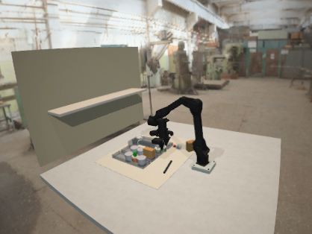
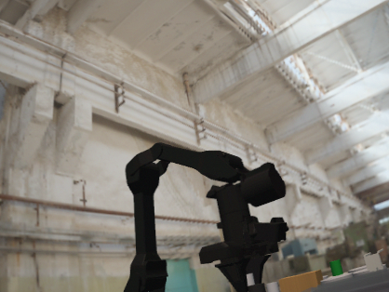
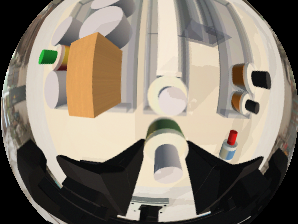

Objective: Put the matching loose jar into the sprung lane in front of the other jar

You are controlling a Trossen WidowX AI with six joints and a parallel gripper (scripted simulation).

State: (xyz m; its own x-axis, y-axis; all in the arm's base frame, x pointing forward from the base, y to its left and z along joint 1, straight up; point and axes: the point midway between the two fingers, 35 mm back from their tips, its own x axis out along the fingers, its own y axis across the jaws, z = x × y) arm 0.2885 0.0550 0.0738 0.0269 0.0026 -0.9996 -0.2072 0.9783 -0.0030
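Note:
My gripper (image 1: 164,147) (image 2: 250,282) (image 3: 165,143) is shut on a jar (image 2: 250,279) (image 3: 166,128) with a dark green band, a white shoulder and a pale grey lid. The held jar is in front of the sprung lane (image 3: 148,50), roughly in line with it. The matching jar (image 1: 157,150) (image 3: 172,99), with a white shoulder and pale lid, stands at the lane's front end. A pale strip runs back behind it. In the wrist view, a narrow gap shows between the two jars. The low front stop and the held jar's exact height cannot be made out.
An orange-brown box (image 1: 149,153) (image 3: 95,77) and large pale-lidded jars (image 1: 141,160) stand left of the lane. Amber bottles (image 3: 239,75) with black caps stand right. A red-capped bottle (image 1: 178,146) (image 3: 228,150), a wooden block (image 1: 189,145) and a black pen (image 1: 168,166) lie outside.

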